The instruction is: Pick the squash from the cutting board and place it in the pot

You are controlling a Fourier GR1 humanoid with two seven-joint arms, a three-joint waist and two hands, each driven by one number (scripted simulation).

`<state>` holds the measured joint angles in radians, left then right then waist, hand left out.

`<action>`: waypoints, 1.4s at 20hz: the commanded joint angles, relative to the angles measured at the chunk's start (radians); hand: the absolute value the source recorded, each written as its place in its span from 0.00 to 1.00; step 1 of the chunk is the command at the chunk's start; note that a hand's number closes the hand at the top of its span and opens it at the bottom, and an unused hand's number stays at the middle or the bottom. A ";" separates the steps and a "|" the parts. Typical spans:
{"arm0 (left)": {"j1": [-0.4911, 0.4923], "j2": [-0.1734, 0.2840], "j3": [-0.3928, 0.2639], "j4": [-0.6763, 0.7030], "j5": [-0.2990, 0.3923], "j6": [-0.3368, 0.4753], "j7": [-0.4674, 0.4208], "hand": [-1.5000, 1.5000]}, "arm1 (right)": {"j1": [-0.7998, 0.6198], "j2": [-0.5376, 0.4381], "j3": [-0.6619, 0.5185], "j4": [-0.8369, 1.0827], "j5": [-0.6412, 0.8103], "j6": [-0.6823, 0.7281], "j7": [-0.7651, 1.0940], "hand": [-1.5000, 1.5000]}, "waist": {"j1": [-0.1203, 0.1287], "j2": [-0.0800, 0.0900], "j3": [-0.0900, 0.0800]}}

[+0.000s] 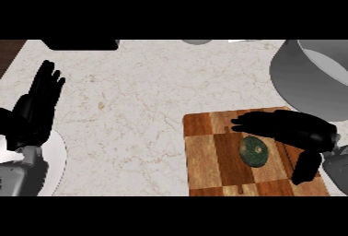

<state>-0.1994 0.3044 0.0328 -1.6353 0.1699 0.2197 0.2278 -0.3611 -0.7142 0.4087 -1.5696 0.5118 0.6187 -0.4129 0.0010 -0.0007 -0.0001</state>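
A dark green squash [254, 151] lies on the wooden cutting board [211, 161] at the lower right. My right hand [289, 128] hovers over the board just above and to the right of the squash, fingers stretched leftward and thumb [305, 168] hanging down beside it; the fingers are not closed on the squash. The grey pot [306, 80] stands at the upper right, beyond the board. My left hand [37, 106] rests open at the left edge, fingers up.
The marble counter [136, 92] spreads between the hands. A dark object [81, 44] and a small grey item [197, 41] sit along the far edge. A brown strip [10, 53] shows at the top left corner.
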 commanded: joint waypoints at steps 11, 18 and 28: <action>0.028 -0.038 0.065 0.040 -0.033 -0.074 -0.062 0.50 | 0.055 0.139 -0.066 0.058 0.243 -0.008 -0.082 0.00 | 0.000 0.000 0.000; 0.018 -0.103 0.021 0.011 -0.086 -0.042 -0.033 0.50 | 0.066 0.210 -0.092 0.117 0.342 -0.037 -0.080 0.00 | -0.001 0.000 0.000; -0.015 -0.082 0.061 -0.018 -0.099 -0.044 0.020 0.50 | 0.001 0.228 -0.049 0.302 0.475 -0.216 -0.320 1.00 | 0.004 0.002 0.000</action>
<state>-0.1957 0.2393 0.0913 -1.6728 0.0976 0.1577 0.2627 -0.3178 -0.4989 0.3704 -1.3534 0.9480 0.4355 -0.6432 0.0050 -0.0018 -0.0010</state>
